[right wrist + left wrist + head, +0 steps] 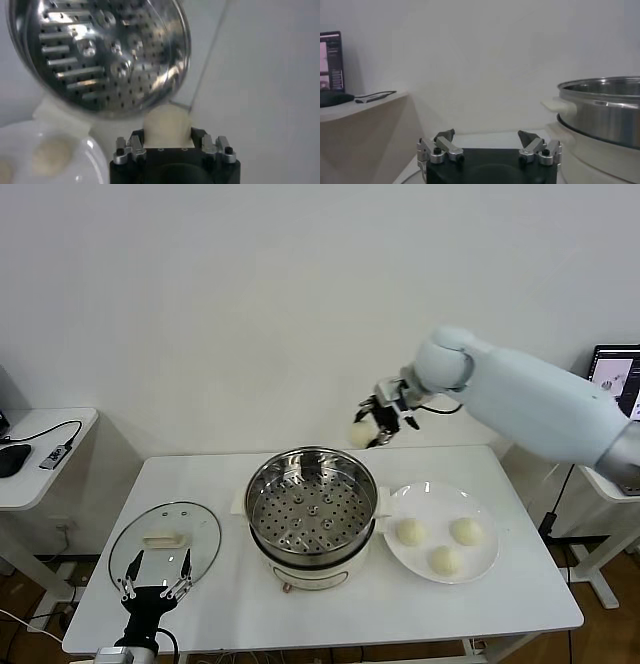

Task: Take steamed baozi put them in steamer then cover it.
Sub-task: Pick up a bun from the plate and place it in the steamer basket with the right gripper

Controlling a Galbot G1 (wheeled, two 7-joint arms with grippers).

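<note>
- Surface [520, 604]: carries everything.
- Steamer [312, 514]: below and ahead of the right pincer [378, 422], tray empty.
- Cover [165, 539]: off, beside the idle, spread-open left pincer [156, 587].
- Plate [488, 569]: three baozi [466, 530] left.
- Fourth baozi [167, 125]: clamped in the right pincer.

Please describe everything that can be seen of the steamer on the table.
The steamer is a round pot of shiny steel with a perforated steel tray inside, on a white base with pale side handles. It stands upright in the middle of the table, uncovered and with nothing on its tray. The glass lid lies flat on its left, the white plate on its right. The right end effector holds one baozi above its far rim, not touching it.
</note>
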